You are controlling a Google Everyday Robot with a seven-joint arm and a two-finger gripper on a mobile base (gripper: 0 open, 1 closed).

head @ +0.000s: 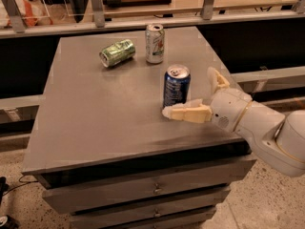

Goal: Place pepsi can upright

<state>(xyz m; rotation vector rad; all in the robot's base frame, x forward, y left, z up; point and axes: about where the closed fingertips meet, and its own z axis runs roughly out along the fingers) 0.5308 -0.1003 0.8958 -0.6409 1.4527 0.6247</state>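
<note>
The pepsi can (176,86), dark blue with white lettering and a silver top, stands upright on the grey table (95,118) right of centre. My gripper (190,93) is open just right of and in front of the can. One cream finger (183,113) lies low in front of the can's base. The other finger (216,78) is out to the right, apart from the can. Nothing is in the gripper.
A shiny green dented can (116,52) lies on its side at the back of the table. A white-and-green can (154,43) stands upright beside it. Drawers (143,190) are below the tabletop. A shelf rail (143,23) runs behind the table.
</note>
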